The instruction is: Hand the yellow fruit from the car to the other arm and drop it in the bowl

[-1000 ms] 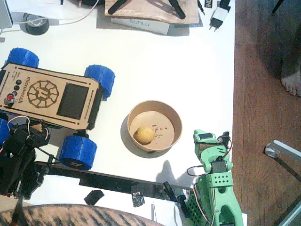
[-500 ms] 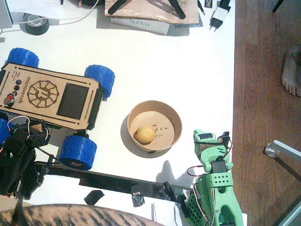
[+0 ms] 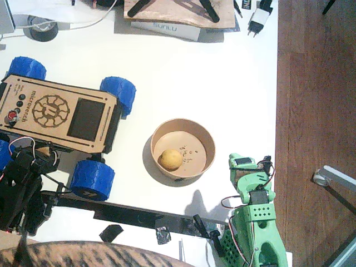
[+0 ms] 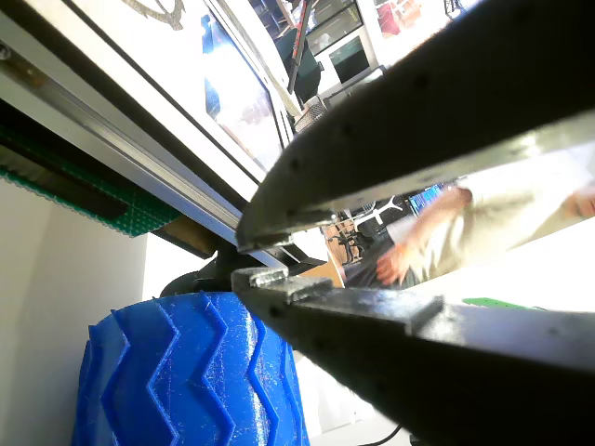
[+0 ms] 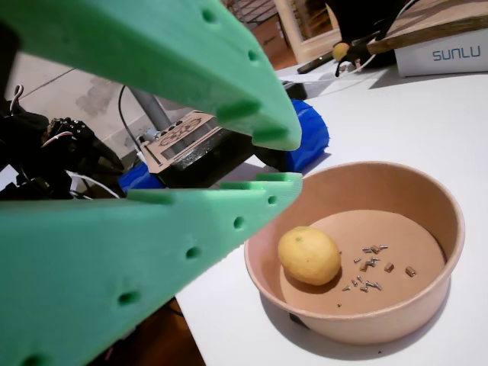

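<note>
Yellow fruit [image 3: 170, 159] already in the bowl [image 3: 209, 146], at 9 o'clock on its floor; both pincers empty, right gripper [image 5: 263, 156] parted, left gripper [image 4: 251, 260] nearly closed; best kept clear, retracted gently.

Matt paper bowl [image 5: 435, 206], dimpled waxy yellow fruit [image 5: 308, 255], light-wood car [image 3: 53, 113], seemingly ridged plastic wheels [image 4: 191, 376]

fruit: little dull-yellow lemon-looking yellow fruit [image 3: 170, 159], sitting on the bowl's floor, left side, near the wall
bowl: tan paper bowl [image 3: 207, 140], upright on the white table, tiny specks on its pale bottom
car: flat light-wood car [image 3: 55, 113] with chunky blue wheels, parked left of the bowl
other arm: bright green other arm [image 3: 255, 222], just right of the bowl
</note>
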Available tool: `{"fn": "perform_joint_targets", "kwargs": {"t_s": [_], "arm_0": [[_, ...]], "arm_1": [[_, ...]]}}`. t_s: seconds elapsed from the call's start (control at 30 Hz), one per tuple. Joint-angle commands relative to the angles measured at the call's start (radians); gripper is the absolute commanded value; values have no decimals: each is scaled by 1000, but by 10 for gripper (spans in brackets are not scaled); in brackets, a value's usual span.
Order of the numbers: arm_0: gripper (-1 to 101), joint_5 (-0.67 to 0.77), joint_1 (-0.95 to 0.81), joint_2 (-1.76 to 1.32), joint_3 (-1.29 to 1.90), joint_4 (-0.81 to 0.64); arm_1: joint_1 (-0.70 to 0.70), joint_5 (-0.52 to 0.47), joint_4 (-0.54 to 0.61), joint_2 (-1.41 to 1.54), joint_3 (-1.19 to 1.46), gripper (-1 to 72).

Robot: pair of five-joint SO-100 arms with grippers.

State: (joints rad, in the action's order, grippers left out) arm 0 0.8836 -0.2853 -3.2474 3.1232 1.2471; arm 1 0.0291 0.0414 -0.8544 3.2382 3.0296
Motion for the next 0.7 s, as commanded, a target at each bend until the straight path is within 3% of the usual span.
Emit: {"fn": "perform_joint_targets", "kwargs": {"t_s": [0.0,0.67], "arm_0": [[2,-2,3,-3,31,38],[2,-2,3,-6,31,40]], "arm_1": [[2,18,0,9,-3,0],[2,12,2,9,-3,0]]}}
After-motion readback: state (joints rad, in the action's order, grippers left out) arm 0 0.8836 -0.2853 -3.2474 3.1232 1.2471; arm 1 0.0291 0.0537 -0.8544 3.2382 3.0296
